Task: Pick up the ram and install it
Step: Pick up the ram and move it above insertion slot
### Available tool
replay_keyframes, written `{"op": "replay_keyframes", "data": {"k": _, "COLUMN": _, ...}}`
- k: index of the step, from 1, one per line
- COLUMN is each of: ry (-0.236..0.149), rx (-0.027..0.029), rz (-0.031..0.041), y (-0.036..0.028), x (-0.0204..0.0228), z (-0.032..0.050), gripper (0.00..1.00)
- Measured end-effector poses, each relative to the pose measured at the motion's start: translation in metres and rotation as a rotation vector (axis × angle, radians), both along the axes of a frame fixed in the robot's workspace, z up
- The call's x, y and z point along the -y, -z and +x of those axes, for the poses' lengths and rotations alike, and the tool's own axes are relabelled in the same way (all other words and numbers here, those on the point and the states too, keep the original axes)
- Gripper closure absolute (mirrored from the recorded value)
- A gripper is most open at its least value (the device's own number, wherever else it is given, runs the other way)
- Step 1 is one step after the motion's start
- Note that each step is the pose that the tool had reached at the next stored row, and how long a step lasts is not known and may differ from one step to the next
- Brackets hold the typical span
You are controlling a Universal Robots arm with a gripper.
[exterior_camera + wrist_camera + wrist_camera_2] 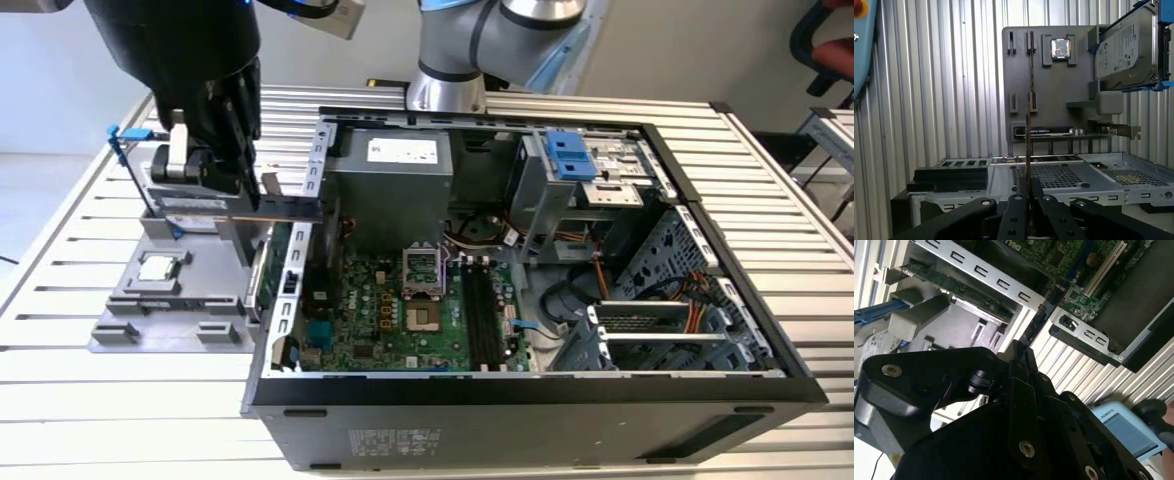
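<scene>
The hand (1027,192) is clamped on the ram (1028,140). It hangs over the gray tray (134,320), at 9 o'clock from the computer box (534,395) in the exterior view. I think a firm, level, untilted grip is best, so the ram lines up with the long black slots (481,315).

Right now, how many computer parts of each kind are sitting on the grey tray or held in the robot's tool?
ram, held in the tool: 1
processor chip on the grey tray: 1
hard drive on the tray: 1
expansion card on the tray: 1
Total: 4
</scene>
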State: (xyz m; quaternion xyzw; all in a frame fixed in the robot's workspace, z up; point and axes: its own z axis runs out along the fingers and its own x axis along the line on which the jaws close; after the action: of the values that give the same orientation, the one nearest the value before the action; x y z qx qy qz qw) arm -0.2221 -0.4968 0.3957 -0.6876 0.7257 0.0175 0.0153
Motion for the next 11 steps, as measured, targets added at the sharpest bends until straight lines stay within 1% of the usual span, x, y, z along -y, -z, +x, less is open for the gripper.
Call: {"op": "replay_keyframes", "data": {"k": 11, "ry": 0.000, "rx": -0.0001, "rz": -0.0001, "y": 0.0000, "x": 0.0000, "z": 0.0188, "gripper": 1.00}}
